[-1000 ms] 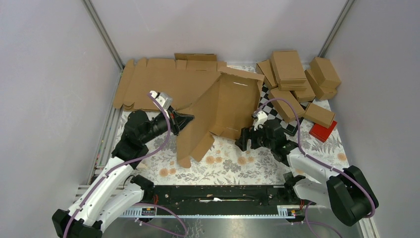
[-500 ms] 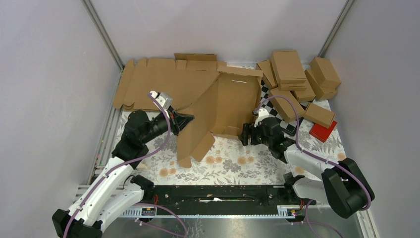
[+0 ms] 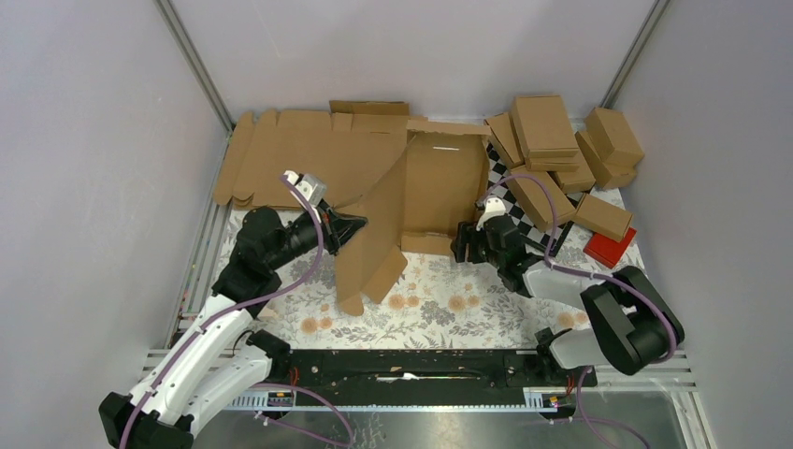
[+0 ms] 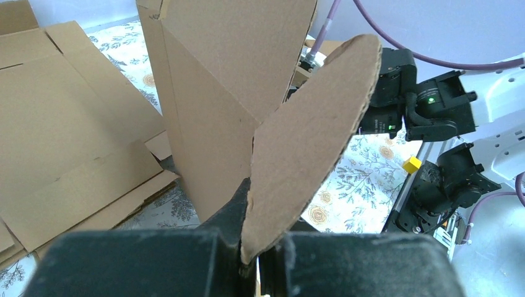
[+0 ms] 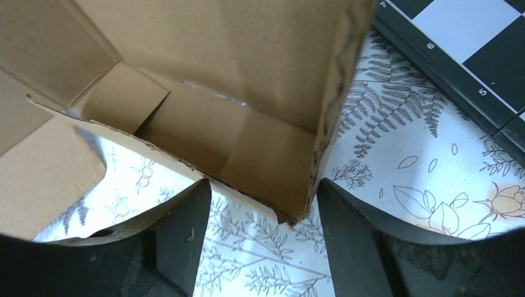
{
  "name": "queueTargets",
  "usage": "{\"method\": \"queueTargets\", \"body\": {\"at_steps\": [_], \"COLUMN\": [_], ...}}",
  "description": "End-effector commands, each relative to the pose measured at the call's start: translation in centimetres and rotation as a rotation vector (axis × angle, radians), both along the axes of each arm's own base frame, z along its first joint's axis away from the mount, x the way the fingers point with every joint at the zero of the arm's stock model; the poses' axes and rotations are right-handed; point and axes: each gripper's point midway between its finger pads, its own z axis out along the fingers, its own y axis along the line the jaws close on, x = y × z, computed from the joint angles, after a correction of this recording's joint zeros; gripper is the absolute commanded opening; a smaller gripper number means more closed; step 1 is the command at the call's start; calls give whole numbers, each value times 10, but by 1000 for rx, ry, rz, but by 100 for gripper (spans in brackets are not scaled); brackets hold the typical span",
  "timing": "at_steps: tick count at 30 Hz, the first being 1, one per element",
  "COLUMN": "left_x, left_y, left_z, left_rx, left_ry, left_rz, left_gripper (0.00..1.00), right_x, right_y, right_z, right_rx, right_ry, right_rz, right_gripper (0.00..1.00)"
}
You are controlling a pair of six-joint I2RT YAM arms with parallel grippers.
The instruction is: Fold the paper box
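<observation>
counter [image 3: 439, 309] with a half-raised box [image 3: 439, 187]

floral cloth covers the counter. the part-folded box stands just beside the chessboard [image 5: 458, 31], on its left-arm side, with one long panel tilted up. the left pincer [image 4: 251, 272], on the far side of the box from the chessboard, is clamped on a rounded flap of the box. the right pincer [image 5: 263, 210], between box and chessboard, is spread wide, a box corner between its jaws; contact is unclear. flat blanks [image 3: 299, 154] lie further from the chessboard than the box. finished boxes [image 3: 552, 131] are piled partly over the chessboard.
</observation>
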Motion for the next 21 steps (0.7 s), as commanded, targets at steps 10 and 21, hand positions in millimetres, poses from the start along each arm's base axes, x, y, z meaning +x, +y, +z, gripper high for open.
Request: {"method": "queueTargets", "body": {"at_steps": [10,21], "left_x": [-6,-5], "left_y": [-9,-7], "left_z": [-30,-33], "left_rx": [-7,9], "left_ry": [155,161], "left_rz": [-37,-28], "left_gripper": [0,0], "right_x": [47,77], "right_y": [2,-13], "right_z": [30,4], "right_rx": [193,54], "right_ry": [-177,-105], "right_rz": [-215,-366], "right_gripper": [77,85]}}
